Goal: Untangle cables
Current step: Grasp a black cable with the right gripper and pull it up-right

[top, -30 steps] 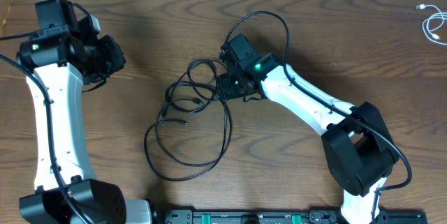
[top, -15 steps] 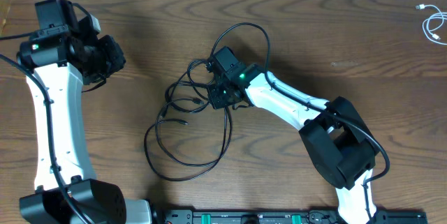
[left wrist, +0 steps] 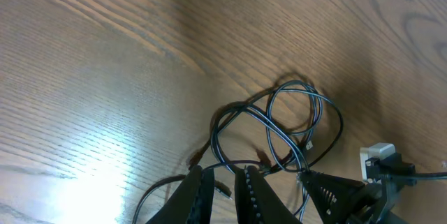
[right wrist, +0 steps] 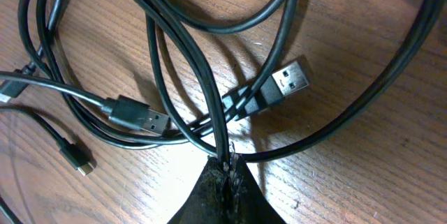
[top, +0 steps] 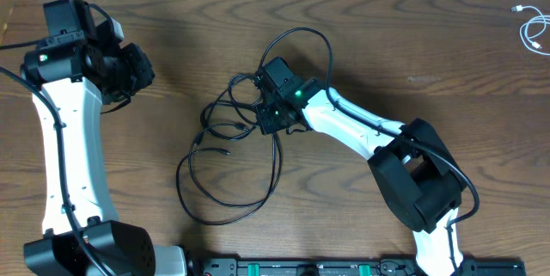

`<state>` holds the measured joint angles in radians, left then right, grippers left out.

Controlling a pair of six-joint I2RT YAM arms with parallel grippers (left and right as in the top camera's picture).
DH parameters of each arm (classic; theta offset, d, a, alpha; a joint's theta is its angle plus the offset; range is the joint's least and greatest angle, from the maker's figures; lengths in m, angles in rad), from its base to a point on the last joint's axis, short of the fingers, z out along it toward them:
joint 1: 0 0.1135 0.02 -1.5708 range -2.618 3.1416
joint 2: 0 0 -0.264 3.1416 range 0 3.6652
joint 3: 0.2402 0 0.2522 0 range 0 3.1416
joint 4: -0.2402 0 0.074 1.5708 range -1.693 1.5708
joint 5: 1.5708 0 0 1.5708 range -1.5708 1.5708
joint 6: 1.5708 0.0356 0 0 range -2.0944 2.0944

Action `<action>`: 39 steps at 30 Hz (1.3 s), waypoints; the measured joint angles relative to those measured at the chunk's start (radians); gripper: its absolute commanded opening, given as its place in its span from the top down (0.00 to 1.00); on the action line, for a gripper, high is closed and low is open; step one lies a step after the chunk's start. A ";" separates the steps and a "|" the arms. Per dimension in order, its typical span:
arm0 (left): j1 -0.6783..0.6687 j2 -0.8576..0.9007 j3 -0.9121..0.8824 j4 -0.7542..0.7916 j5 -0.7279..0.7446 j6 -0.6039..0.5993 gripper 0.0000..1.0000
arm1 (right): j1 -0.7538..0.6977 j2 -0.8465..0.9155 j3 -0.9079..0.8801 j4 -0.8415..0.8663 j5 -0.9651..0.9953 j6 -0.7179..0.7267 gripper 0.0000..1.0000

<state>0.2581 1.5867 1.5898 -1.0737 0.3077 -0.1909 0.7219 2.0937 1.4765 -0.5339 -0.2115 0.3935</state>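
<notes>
A tangle of black cables [top: 234, 113] lies at the table's middle, with a wide loop trailing toward the front. My right gripper [top: 268, 119] sits at the tangle's right side. In the right wrist view its tips [right wrist: 228, 162] are shut on one black cable strand [right wrist: 213, 112], next to a USB plug [right wrist: 286, 77] and a second plug [right wrist: 136, 116]. A white cable [top: 534, 33] lies apart at the far right corner. My left gripper [top: 136, 70] hovers far left of the tangle [left wrist: 279, 126]. Its fingers [left wrist: 222, 176] stand a narrow gap apart, holding nothing.
The right arm's own thick black cord [top: 318, 39] arches over the table behind the tangle. A black rail [top: 344, 267] runs along the front edge. Bare wood [top: 430, 52] lies between the tangle and the white cable.
The right gripper moved left into the tangle and closed its jaws on a black strand. The front loop shifted slightly. The left arm has not moved.
</notes>
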 measured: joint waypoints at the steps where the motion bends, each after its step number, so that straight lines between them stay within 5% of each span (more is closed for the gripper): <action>1: 0.000 0.000 0.000 0.000 0.000 0.000 0.83 | -0.001 0.000 0.000 0.000 0.000 0.000 0.99; 7: -0.012 0.000 -0.008 -0.001 0.008 0.000 0.83 | -0.046 -0.059 -0.001 -0.005 -0.062 -0.011 0.99; 13: -0.095 0.000 -0.013 -0.016 0.009 0.000 0.84 | -0.195 -0.441 0.002 -0.035 -0.200 -0.010 0.99; 20: -0.237 0.000 -0.013 0.021 0.020 0.000 0.83 | -0.338 -0.560 0.021 -0.087 -0.315 -0.001 0.99; 28: -0.251 0.000 -0.014 0.092 0.176 0.069 0.48 | -0.389 -0.615 0.352 -0.256 -0.330 -0.029 0.99; 39: -0.373 0.050 -0.014 0.246 0.565 0.245 0.39 | -0.390 -0.593 0.357 -0.345 -0.324 -0.054 0.99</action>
<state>-0.1154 1.6363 1.5757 -0.8280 0.8722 0.0536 0.3321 1.5009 1.8336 -0.8787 -0.5358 0.3393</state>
